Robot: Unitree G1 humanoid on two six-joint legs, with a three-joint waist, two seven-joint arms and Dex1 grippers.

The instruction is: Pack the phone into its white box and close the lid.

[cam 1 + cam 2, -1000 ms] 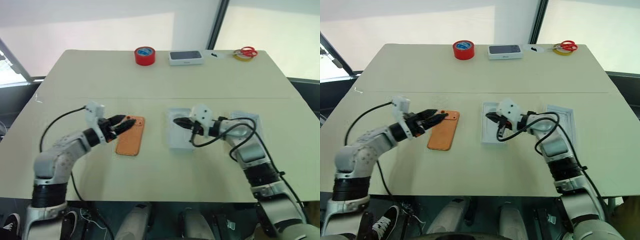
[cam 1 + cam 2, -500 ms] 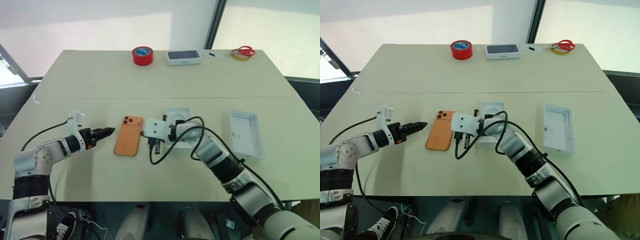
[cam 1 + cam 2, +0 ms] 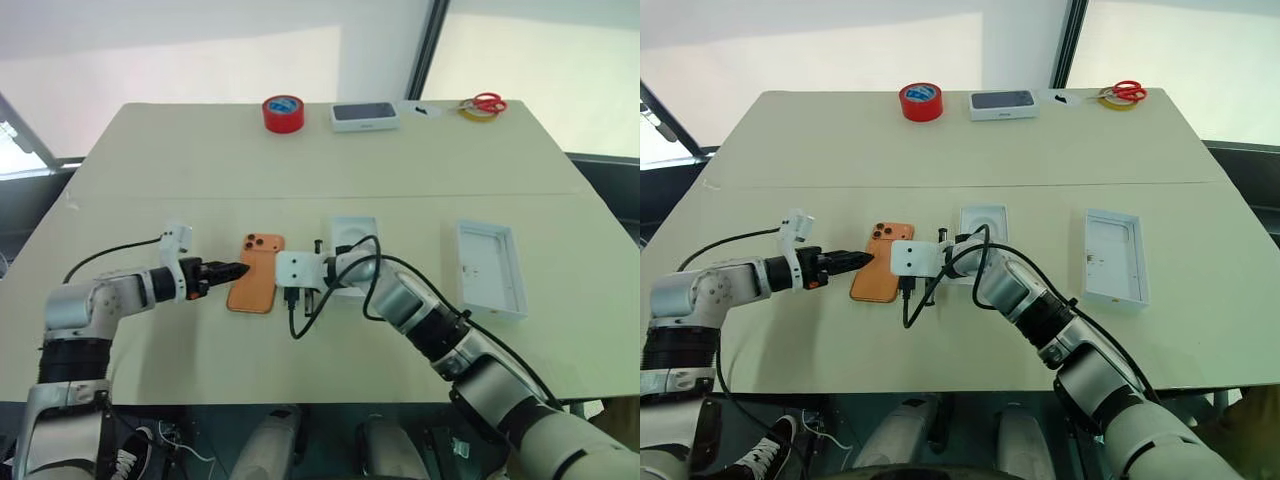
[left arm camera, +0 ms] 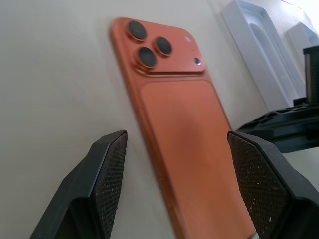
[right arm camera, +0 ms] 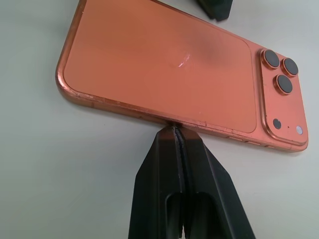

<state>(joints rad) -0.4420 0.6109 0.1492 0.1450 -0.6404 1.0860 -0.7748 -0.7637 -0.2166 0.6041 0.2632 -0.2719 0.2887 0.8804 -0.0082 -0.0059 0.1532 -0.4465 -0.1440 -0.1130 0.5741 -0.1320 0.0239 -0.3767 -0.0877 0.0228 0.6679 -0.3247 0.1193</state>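
Orange phone (image 3: pixel 255 272) flat; shut right pincer (image 5: pixel 175 130) touches its edge.

The phone (image 3: pixel 256 272) lies on the table (image 3: pixel 300 160), left of the moulded insert (image 3: pixel 352 238); the lid (image 3: pixel 489 268) lies farther right.

1. Both arms have silver-grey rounded segments with black ribbed joint bands.
2. A white boxy camera housing sits on each wrist, trailing a looping black cable.
3. The left pincer (image 3: pixel 232 270) and right pincer (image 5: pixel 177 133) have black fingers with cross-hatched pads (image 4: pixel 110 169).
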